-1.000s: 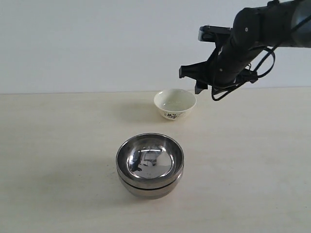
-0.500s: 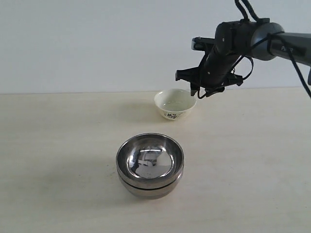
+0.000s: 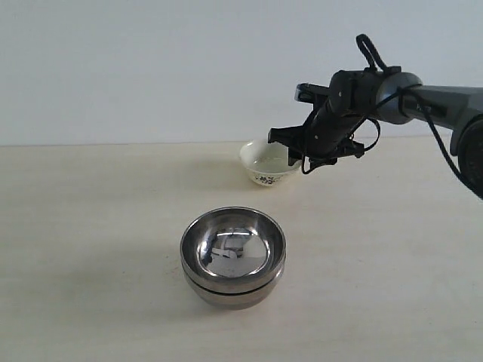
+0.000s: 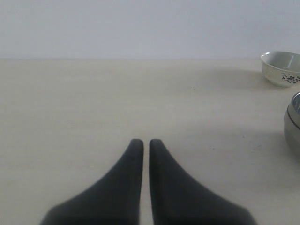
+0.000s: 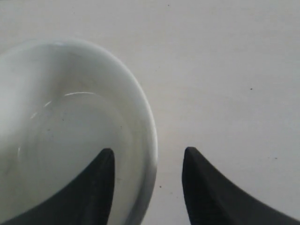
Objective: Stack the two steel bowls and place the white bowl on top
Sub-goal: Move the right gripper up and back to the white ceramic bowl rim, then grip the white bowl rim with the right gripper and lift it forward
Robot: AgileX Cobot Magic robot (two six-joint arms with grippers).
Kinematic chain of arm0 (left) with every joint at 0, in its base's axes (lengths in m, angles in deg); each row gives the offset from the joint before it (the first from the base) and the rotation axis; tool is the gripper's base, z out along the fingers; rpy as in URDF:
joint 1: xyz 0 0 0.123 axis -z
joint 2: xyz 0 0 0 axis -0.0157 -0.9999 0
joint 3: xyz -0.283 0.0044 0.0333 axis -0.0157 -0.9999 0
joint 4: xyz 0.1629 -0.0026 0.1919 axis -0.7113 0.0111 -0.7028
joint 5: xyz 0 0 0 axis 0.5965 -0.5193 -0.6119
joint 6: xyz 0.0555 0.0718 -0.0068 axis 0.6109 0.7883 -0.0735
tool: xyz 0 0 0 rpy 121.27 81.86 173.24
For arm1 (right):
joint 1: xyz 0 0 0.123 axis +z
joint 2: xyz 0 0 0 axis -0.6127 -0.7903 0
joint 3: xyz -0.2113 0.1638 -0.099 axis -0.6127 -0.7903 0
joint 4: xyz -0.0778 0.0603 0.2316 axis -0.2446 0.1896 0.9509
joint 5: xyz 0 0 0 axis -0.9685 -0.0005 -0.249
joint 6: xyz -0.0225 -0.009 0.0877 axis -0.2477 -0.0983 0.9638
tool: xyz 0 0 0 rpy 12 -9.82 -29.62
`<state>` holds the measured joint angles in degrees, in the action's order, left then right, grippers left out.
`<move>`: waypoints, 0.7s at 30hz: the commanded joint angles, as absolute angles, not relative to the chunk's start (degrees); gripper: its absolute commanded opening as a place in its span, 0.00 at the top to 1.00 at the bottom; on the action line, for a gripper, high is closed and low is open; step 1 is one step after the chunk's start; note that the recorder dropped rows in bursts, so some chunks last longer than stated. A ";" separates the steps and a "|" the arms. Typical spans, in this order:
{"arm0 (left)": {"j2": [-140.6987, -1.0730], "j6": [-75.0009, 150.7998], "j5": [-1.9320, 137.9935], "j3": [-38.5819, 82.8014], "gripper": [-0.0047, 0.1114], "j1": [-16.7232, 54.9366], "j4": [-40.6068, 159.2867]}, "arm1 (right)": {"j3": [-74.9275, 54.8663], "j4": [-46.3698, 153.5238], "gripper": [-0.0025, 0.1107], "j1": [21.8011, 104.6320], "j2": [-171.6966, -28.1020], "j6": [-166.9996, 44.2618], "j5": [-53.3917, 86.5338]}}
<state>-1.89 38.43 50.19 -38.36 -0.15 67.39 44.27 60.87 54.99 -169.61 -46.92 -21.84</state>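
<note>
Small cream-white floral ceramic bowl (image 3: pixel 264 161) being straddled near the pale table's (image 3: pixel 90 226) far edge.
Its rim is being bracketed by the wide-spread right gripper (image 5: pixel 148 151); the left gripper (image 4: pixel 142 141) is being held clamped together; the shiny stacked steel bowls (image 3: pixel 232 258) are sitting mid-table.

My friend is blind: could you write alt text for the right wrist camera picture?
An open gripper straddles the rim of a white bowl, one dark finger inside it and one outside, above a pale table.
</note>
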 commanded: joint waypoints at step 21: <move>-1.47 37.90 50.20 -38.58 0.93 -0.34 67.87 | 44.67 64.75 0.98 54.88 -165.65 -50.76 -25.70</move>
<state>-1.89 38.43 50.19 -38.36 -0.15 67.39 44.53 65.34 54.99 -168.86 -50.14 -23.84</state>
